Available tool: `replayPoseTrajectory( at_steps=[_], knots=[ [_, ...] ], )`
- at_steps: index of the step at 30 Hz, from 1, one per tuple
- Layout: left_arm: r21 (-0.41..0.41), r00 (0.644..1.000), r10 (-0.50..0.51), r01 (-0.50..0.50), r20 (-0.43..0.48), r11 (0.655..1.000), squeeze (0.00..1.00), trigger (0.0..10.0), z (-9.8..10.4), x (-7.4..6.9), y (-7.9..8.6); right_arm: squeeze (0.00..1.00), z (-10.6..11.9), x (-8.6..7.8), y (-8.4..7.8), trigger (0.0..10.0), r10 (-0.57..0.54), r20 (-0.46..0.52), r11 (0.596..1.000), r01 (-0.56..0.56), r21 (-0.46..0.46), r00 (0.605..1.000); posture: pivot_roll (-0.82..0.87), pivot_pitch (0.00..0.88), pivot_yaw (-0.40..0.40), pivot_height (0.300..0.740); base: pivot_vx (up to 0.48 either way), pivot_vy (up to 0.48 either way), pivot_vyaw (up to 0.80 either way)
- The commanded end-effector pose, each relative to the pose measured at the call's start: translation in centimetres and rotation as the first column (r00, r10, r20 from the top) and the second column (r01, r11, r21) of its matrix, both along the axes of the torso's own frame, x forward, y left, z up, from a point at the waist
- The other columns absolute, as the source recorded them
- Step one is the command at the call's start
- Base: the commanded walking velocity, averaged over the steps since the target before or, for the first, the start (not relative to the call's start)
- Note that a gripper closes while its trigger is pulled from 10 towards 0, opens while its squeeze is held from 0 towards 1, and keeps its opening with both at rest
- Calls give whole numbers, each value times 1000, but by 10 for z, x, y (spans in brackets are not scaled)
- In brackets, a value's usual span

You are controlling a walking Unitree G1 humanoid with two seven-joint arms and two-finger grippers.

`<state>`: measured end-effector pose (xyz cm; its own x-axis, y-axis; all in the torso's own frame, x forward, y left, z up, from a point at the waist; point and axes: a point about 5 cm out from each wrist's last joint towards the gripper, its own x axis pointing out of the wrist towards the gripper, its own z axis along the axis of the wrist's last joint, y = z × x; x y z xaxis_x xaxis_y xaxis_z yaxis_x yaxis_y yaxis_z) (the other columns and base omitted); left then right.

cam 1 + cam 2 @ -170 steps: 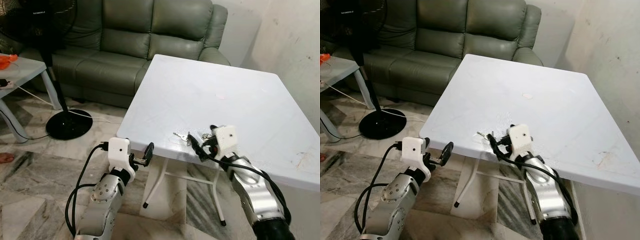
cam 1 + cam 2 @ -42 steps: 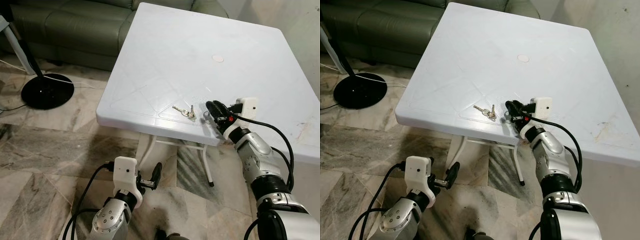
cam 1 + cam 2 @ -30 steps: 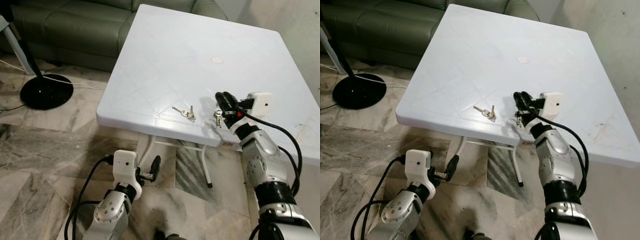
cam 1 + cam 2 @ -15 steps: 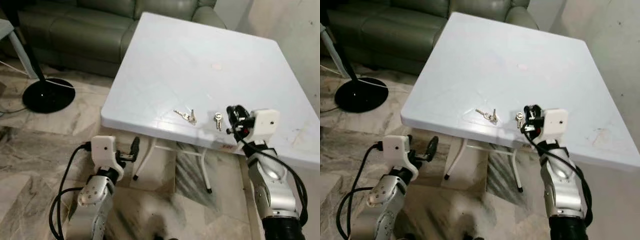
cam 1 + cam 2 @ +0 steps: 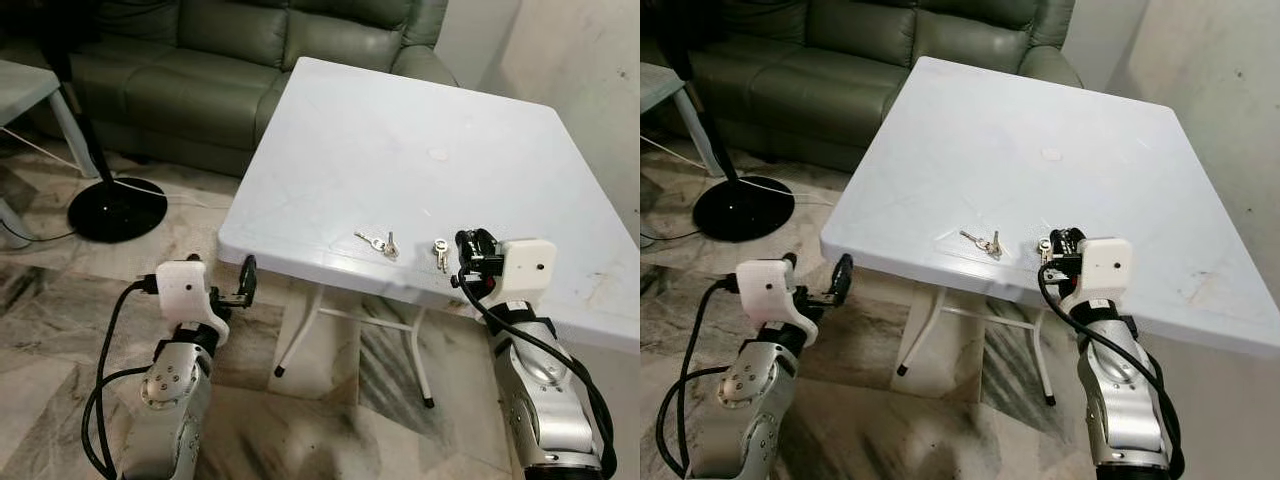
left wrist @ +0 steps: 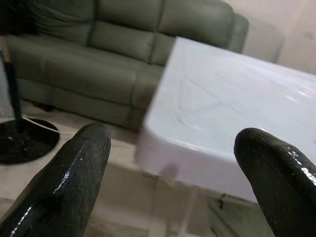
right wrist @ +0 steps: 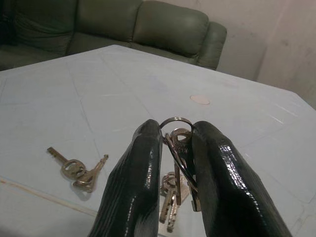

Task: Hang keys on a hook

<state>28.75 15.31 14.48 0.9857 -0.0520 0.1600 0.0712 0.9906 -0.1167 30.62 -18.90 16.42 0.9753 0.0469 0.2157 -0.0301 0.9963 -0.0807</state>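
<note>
Keys on a ring (image 7: 178, 148), as I see them, hang pinched between my right gripper's (image 5: 466, 252) two black fingers, held just above the white table (image 5: 400, 160) near its front edge. Left to right: my left gripper (image 5: 245, 282), fingers spread and holding nothing, sits beside the table's corner; a second key set (image 5: 378, 242) lies flat on the tabletop; then the held bunch.

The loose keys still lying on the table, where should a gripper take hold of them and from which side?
Best by the ring end where the two loose keys join, coming straight down from above, since they lie flat on the white table with blades splayed apart. The right gripper is shut on another key bunch; the left gripper is open.
</note>
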Motion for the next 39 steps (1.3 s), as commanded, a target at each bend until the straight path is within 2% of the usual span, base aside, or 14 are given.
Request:
replayPoseTrajectory(
  at_steps=[1,7,18,39],
  knots=[
    [-16,1000,17,-17,10,1000,0,10000,-1,0,5,0,-4,-3,-5,10000,-43,-22,999,43,-4,999,69,122,-113,740,0,0,0],
    [-9,1000,19,-19,24,1000,0,10000,-1,2,8,0,-9,-3,-6,10000,-65,-36,998,66,10,997,67,117,-102,740,0,0,0],
    [-20,1000,26,-26,-8,999,0,10000,-11,8,11,0,-22,0,-8,10000,-98,-108,995,98,-2,989,57,99,-91,740,0,0,0],
    [-12,1000,19,-19,-24,1000,0,10000,-9,31,9,0,-24,14,6,10000,-82,-113,996,78,-37,990,42,16,-62,740,0,0,-724]
  ],
)
